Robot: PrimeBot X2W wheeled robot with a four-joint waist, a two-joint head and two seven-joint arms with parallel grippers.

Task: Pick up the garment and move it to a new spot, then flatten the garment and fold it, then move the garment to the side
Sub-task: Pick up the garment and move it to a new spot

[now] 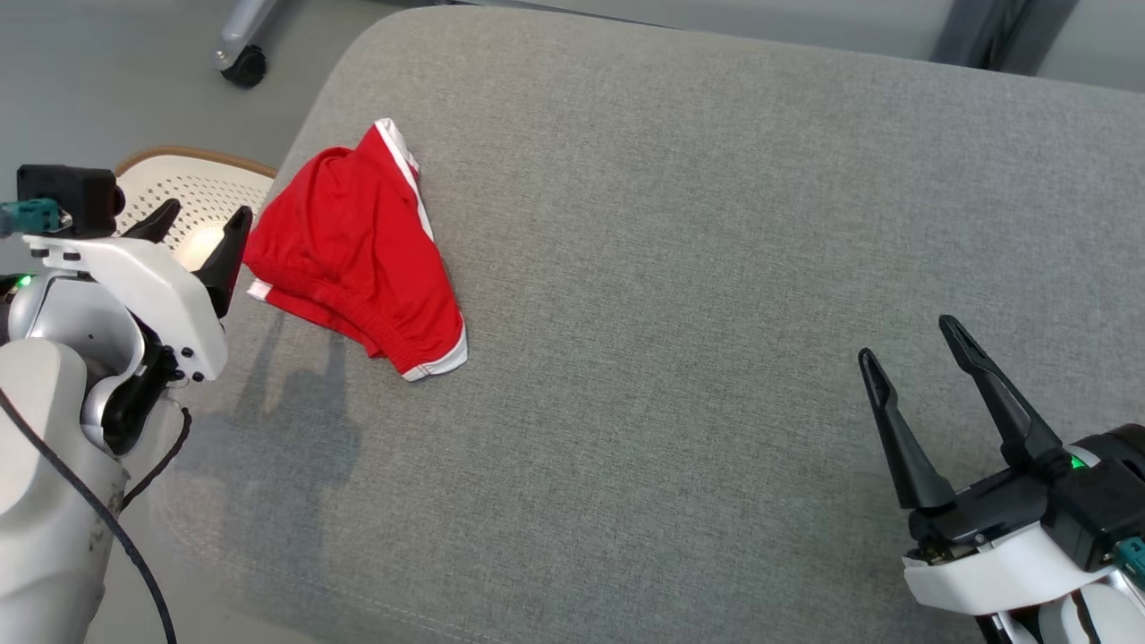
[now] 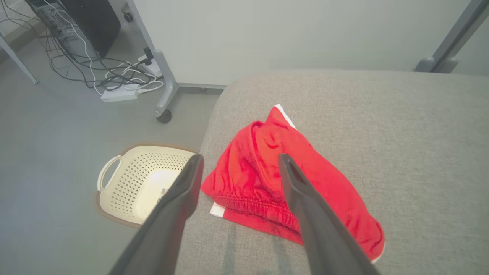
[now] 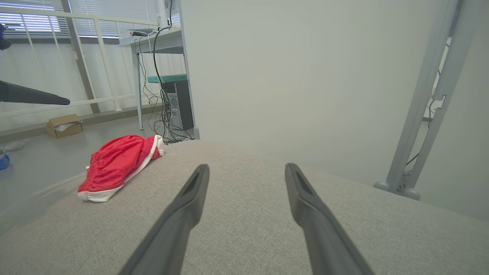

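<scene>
The garment (image 1: 358, 259) is a pair of red shorts with white trim, folded into a small heap near the left edge of the grey cushion (image 1: 716, 268). From the left wrist view the garment (image 2: 267, 183) lies just beyond the finger ends. My left gripper (image 1: 204, 225) hovers open at the garment's left edge, above it and holding nothing. Far off at the lower right, my right gripper (image 1: 908, 344) stands open over bare cushion. In the right wrist view the garment (image 3: 114, 164) is at the far left, and my right gripper (image 3: 246, 172) is empty.
A cream perforated basket (image 2: 130, 183) sits on the floor left of the cushion (image 2: 401, 152), under my left arm. A wheeled desk leg (image 2: 164, 95), cables and a computer tower (image 2: 88, 23) stand beyond it. A grey metal frame (image 3: 428, 107) rises at the cushion's far right.
</scene>
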